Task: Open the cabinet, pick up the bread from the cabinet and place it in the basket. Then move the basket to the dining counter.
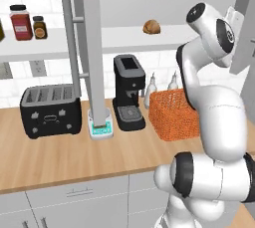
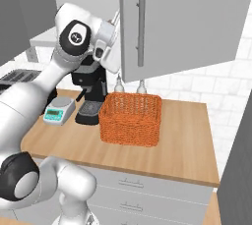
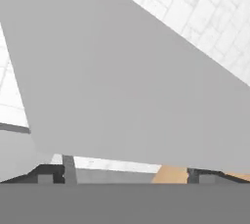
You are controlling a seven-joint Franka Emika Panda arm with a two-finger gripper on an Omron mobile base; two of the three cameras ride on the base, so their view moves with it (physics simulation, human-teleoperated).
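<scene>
Left base view puts the bread [image 1: 151, 27] at upper centre, alone on the white shelf of the cabinet [image 1: 89, 48], whose doors stand swung out. My arm rises at the right of the frame with my wrist up beside the right-hand door [image 2: 187, 22]. The basket [image 1: 173, 113] sits on the wooden counter [image 1: 74, 152] at centre right, below the shelf and beside the coffee machine [image 1: 128, 92]. My pincer's fingertips [image 3: 48, 175] barely peek in at the bottom of the hand view; I cannot tell how wide they are. I judge the reach comes next: swing clear of the door edge, go in level above the shelf, straddle the roll, close gently.
</scene>
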